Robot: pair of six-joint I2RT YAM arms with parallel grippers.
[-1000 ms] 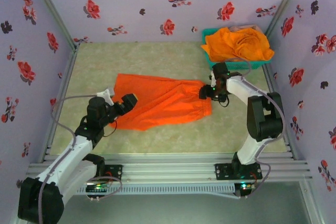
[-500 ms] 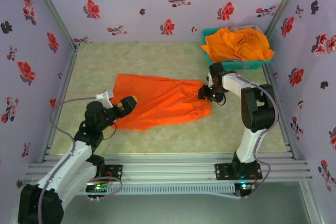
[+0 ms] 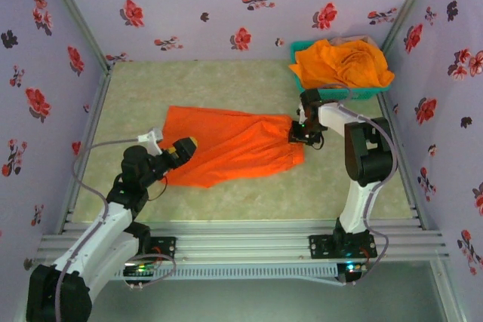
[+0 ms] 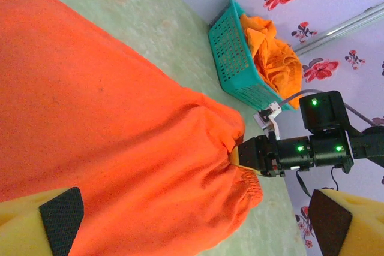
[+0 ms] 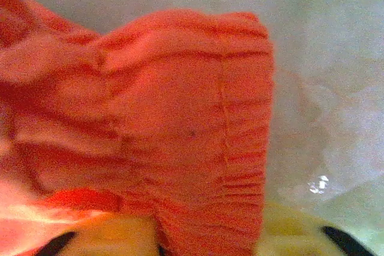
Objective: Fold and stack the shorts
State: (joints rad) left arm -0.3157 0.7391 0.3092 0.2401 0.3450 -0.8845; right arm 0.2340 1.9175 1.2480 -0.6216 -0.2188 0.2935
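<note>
Right gripper (image 4: pixel 235 157) pinches the gathered waistband of the bright orange cloth shorts (image 3: pixel 234 145); left gripper (image 3: pixel 184 148) stands fully open above the opposite hem, holding nothing

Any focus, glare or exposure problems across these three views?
Top external: even light, soft shadows, nothing blown out. Left wrist: crisp on the orange shorts and teal basket. Right wrist: close-up cloth is blurred, washed out lower left, with a small glint on the table.
</note>
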